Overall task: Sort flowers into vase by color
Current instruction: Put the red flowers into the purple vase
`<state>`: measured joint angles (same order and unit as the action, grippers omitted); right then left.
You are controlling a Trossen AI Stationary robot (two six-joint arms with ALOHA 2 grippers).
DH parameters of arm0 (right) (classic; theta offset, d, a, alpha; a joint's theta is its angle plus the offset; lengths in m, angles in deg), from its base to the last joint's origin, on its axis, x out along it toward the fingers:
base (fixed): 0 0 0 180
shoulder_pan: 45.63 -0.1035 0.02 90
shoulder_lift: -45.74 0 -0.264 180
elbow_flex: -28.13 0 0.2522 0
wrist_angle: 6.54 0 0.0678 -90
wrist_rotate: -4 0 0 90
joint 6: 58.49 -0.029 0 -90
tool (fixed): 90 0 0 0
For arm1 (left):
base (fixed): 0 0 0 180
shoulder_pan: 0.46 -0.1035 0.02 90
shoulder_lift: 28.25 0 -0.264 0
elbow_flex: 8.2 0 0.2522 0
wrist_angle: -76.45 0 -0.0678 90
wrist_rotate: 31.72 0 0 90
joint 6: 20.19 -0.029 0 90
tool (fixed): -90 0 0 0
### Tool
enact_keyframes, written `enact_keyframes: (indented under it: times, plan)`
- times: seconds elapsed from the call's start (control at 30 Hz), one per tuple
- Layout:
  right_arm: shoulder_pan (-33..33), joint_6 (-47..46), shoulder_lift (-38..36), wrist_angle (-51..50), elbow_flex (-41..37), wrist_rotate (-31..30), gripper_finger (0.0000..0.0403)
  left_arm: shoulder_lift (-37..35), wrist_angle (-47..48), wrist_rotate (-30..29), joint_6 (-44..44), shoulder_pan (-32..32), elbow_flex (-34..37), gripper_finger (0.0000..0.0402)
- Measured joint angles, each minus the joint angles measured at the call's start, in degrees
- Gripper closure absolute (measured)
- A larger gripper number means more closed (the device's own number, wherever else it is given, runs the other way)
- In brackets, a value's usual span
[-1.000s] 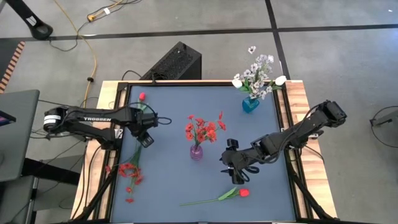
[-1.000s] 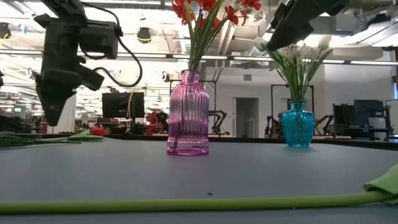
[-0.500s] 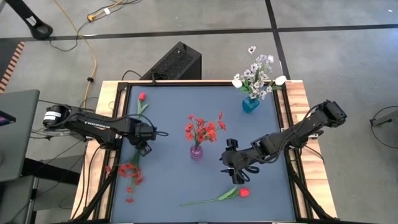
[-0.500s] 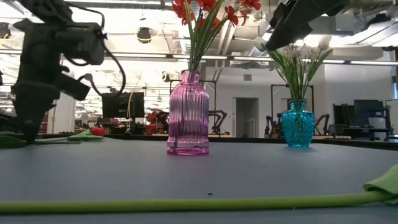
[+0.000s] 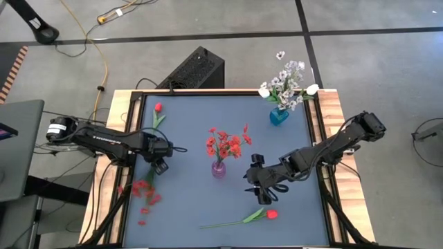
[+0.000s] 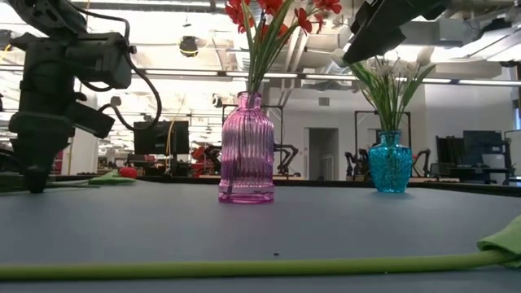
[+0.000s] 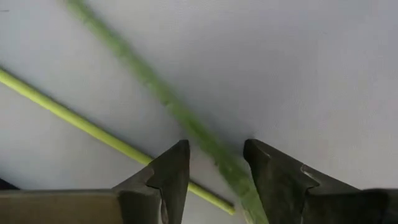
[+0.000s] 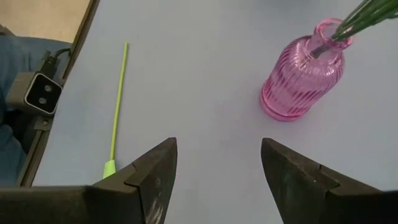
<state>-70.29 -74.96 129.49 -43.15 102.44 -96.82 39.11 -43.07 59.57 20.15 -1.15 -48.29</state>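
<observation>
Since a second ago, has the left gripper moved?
Yes. The left gripper has dropped toward the table's near edge, away from the lone red tulip, onto the red spray's stem.

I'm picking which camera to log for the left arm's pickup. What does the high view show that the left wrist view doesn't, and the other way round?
Only the high view shows the whole table, the pink vase, the blue vase, the red spray, both red tulips and the right gripper.

Only the left wrist view shows the fingers open, with a green stem running between them.

Both show the left gripper low over stems at the table's left side.
</observation>
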Motion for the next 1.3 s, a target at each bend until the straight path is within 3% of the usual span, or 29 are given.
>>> enact_keyframes:
  times: [0.17,0.4,0.7,0.87,1.17,1.3]
  plan:
    - [0.0,-0.02,0.0,0.91,0.0,-0.01,0.0143,0.0,-1.05,0.19,-0.74,0.95,0.05,0.0289]
    - [0.14,0.0,0.0,1.07,0.0,0.01,0.0143,0.33,-2.08,-1.21,-4.82,2.37,-1.8,0.0391]
    - [1.22,1.36,0.0,1.77,-0.02,0.03,0.0143,0.19,-14.89,-3.22,-12.83,2.21,-9.65,0.0399]
    - [1.2,7.75,0.0,3.44,-0.02,0.02,0.0143,0.2,-14.5,-6.09,-15.89,-0.9,-15.87,0.0399]
    - [-0.48,24.89,0.0,6.72,-0.02,-0.28,0.0143,0.15,-11.34,12.56,-18.65,-3.3,-20.5,0.0399]
    - [-1.67,27.46,0.0,7.35,-0.02,-0.26,0.0143,0.15,-3.15,14.12,-20.5,-1.14,-20.5,0.0399]
